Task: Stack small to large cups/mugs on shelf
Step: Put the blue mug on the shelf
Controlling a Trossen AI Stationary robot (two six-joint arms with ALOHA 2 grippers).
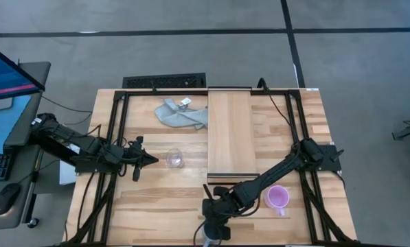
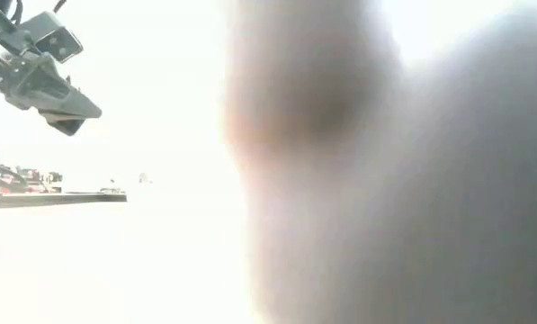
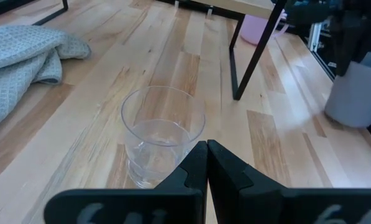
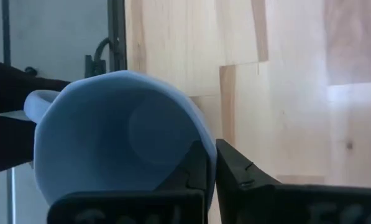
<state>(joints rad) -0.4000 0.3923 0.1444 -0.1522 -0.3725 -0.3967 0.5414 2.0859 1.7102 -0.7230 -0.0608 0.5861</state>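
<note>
The small clear glass cup (image 1: 175, 158) stands upright on its base on the tabletop, left of the shelf (image 1: 231, 130). My left gripper (image 1: 152, 161) is shut, level, just left of the cup; its tips point at the cup (image 3: 162, 140). The pink-purple mug (image 1: 278, 198) stands upright on the table near the shelf's near end. The blue-grey mug (image 4: 117, 137) stands at the table's near edge (image 1: 211, 238). My right gripper (image 4: 210, 158) points down and is shut on the mug's rim. My left gripper: I cannot tell whether its shut tips (image 3: 206, 152) touch the glass cup's near wall; the high view shows a small gap. My right gripper: its shut fingers (image 4: 197, 165) stand at the blue-grey mug's rim (image 4: 188, 124), coming from above; they grip it.
A grey cloth (image 1: 180, 113) lies crumpled at the far left of the shelf. The shelf's dark metal leg (image 3: 250, 56) stands just beyond the glass cup. A large blur close to the lens (image 2: 385, 180) fills most of the low view.
</note>
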